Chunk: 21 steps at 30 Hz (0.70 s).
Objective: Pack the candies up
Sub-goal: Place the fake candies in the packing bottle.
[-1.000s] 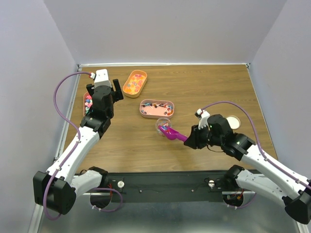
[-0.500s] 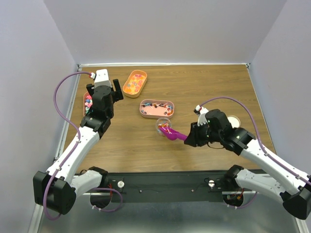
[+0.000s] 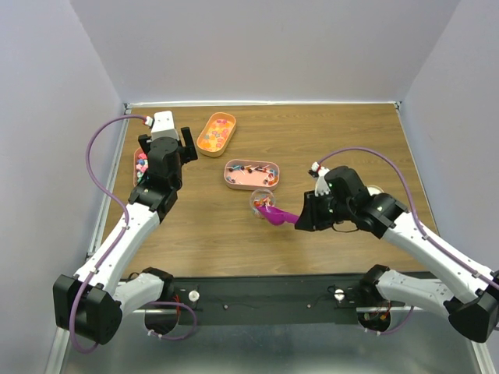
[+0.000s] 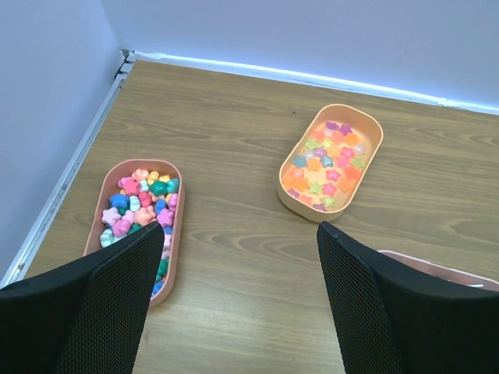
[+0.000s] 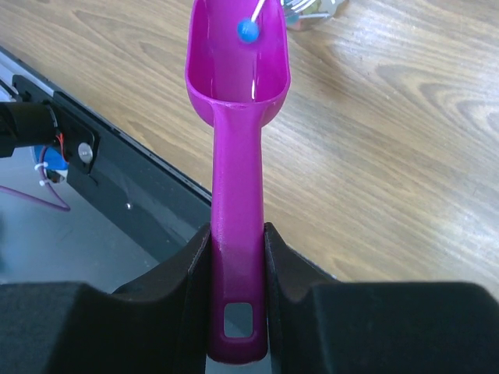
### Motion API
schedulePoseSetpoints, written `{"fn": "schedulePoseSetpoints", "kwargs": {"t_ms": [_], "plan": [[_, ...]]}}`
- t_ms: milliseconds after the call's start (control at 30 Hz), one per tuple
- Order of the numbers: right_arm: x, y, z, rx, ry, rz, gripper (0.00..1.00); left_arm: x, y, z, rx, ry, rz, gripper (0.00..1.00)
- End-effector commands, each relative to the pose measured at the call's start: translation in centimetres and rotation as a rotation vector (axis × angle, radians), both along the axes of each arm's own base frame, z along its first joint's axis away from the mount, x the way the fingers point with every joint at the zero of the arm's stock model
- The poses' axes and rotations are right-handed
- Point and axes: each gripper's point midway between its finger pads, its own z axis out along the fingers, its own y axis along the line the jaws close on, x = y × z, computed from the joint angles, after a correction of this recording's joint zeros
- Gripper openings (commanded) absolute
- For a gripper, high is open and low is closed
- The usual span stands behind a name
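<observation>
R fingers clamp the handle of the magenta plastic scoop, its tip at the small clear plastic cup mid-tabletop, w/ one blue sweet in its bowl. L fingers are wide apart, holding nothing. Prob. early on: cup looks barely filled, and most tiny multicoloured candies sit in three oblong peach trays.

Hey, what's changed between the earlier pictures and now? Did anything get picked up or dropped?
The right gripper, shut on the magenta plastic scoop, rose a little, and its wrist swung toward the table's far side. Nothing was grabbed or released. The open left gripper, the oblong peach trays and the candies in them stayed put.
</observation>
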Motion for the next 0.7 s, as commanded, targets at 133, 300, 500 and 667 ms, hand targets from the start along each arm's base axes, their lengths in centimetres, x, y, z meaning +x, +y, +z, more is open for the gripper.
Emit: {"fn": "schedulePoseSetpoints", "kwargs": {"t_ms": [133,300,500,667], "plan": [[-0.06,-0.03,1.32,-0.042,0.060,-0.025,0.01,-0.23,0.55,0.74,-0.002,-0.031,0.013,0.87],[-0.19,-0.39,1.44,-0.073,0.087,-0.037,0.01,-0.25,0.59,0.90,-0.002,-0.036,0.013,0.87],[-0.28,-0.54,1.59,-0.110,0.115,-0.027,0.01,-0.37,0.77,1.09,-0.004,-0.042,0.017,0.87],[-0.09,-0.42,1.82,-0.137,0.130,-0.011,0.01,-0.52,0.94,1.36,-0.004,-0.050,0.021,0.87]]}}
